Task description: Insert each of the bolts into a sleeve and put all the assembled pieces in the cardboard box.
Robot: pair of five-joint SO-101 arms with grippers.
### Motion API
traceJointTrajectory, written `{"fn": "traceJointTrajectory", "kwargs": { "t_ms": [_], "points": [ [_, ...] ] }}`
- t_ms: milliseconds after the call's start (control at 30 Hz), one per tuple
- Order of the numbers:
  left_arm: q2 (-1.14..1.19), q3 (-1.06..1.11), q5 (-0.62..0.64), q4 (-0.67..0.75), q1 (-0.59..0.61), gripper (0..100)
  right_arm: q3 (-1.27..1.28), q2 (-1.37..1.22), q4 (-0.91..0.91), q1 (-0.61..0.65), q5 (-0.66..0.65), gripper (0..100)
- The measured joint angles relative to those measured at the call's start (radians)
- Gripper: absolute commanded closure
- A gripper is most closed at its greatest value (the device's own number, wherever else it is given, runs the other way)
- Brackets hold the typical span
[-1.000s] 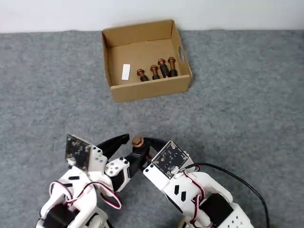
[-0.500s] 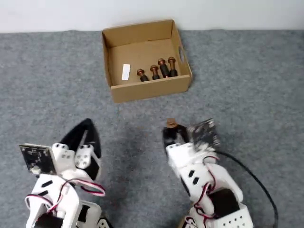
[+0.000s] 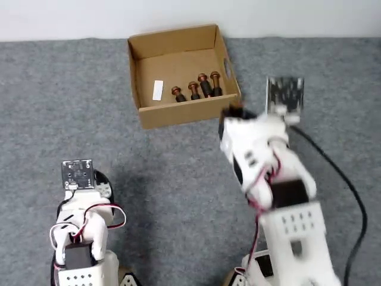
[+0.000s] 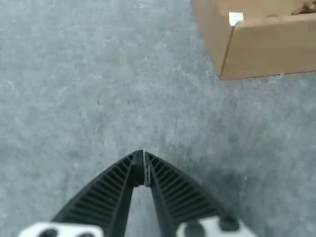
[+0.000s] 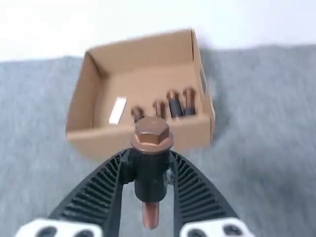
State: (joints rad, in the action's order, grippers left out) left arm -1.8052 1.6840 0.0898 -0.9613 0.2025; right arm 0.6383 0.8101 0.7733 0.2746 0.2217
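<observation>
Four pieces (image 3: pixel 205 86) in box (image 3: pixel 178 116) at 12 o'clock of table (image 3: pixel 59 119), lined along its 6 o'clock wall. Fifth in right gripper (image 5: pixel 149 160): clamped on black sleeve (image 5: pixel 149 180), copper bolt (image 5: pixel 152 136) seated through it, head up, tip poking out below. Hovering just off box's 5 o'clock corner, outside the wall. Left gripper (image 4: pixel 143 163) pinched closed on nothing, parked at 7 o'clock. Looks like the last drop-off. Next probably needs: clear the wall toward 11 o'clock, get over bare floor beside the row, lower, let go. Watch for clipping the rim.
</observation>
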Motion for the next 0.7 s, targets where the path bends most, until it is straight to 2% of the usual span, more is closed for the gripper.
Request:
{"fn": "traceJointTrajectory", "kwargs": {
  "t_ms": [167,400,700],
  "points": [
    [0.000,0.005,0.017,-0.003,0.000,99,-0.199,-0.292,-0.158,0.003,0.000,99.0],
    [0.000,0.005,0.017,-0.106,0.000,99,-0.422,-0.669,-0.336,0.003,-0.075,99.0],
    [0.000,0.005,0.021,-0.120,0.000,99,-0.671,-1.066,-0.387,0.043,-0.118,99.0]
  ]
}}
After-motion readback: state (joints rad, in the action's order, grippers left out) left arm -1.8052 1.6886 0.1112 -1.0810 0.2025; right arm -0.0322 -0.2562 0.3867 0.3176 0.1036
